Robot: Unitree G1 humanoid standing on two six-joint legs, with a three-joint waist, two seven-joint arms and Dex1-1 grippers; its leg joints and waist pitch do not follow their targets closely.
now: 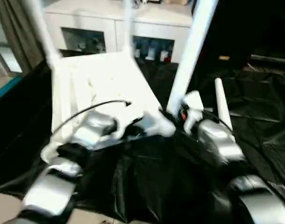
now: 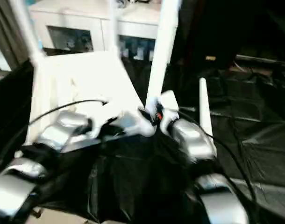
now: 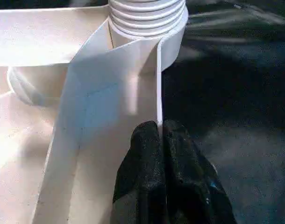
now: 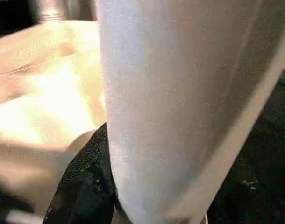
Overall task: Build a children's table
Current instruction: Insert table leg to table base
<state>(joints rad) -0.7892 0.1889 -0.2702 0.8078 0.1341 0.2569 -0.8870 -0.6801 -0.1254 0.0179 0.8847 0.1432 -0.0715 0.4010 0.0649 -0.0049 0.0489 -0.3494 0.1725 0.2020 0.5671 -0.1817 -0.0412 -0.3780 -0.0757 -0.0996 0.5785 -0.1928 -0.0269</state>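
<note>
Claws grip the upturned table: left claw (image 3: 160, 140) pinches its rim (image 3: 158, 84), right claw (image 4: 93, 186) seemingly clasps a leg (image 4: 180, 102).

Left end effector (image 3: 160, 140) pinched shut; right end effector (image 4: 115, 196) half-spread

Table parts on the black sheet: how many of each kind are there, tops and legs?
table top: 1
upright legs: 3
loose leg, apart on the sheet: 1
Total: 5 parts
</note>
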